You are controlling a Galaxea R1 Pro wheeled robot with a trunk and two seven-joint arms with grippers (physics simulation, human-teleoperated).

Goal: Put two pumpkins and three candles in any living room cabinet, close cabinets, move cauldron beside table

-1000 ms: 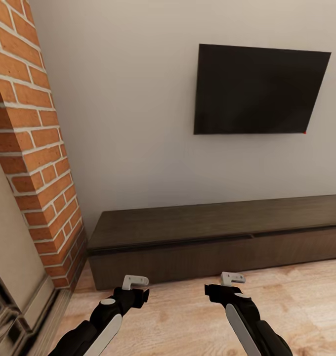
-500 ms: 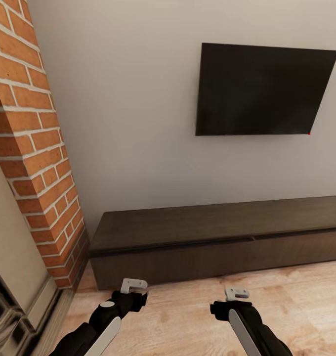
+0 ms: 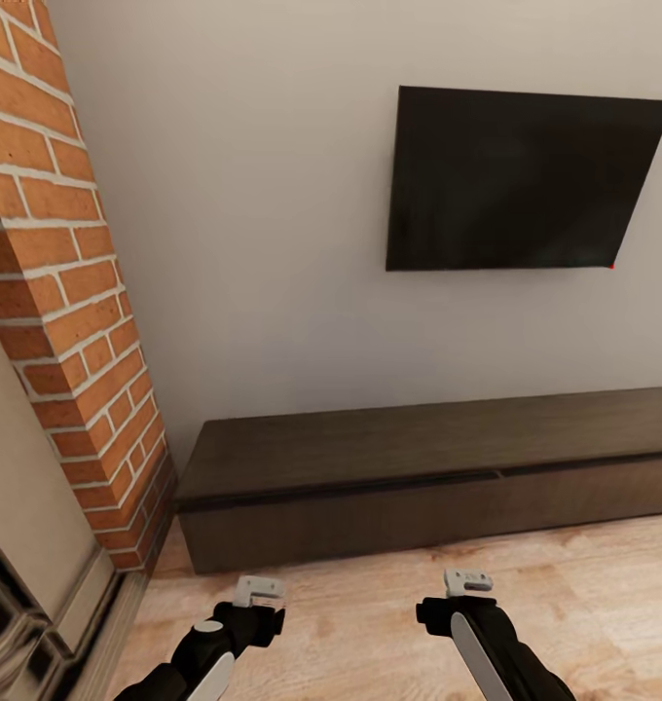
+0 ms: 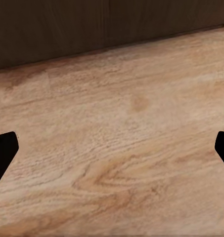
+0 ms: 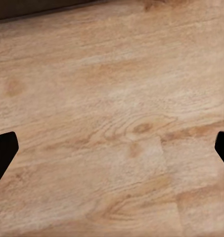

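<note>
**Grey wall, brick chimney and plank floor**

A plain pale grey wall [image 3: 263,224] fills most of the head view. A black flat-screen TV [image 3: 526,180] hangs on it, dark and switched off, with a tiny red dot at its lower right corner. At the left a red brick chimney [image 3: 63,282] with pale mortar lines rises from the floor; at its foot stands a beige fireplace surround [image 3: 29,545] with ornate dark metalwork. The floor is light wood planks [image 3: 584,574] with visible grain and knots, evenly lit, without hard shadows.
</note>
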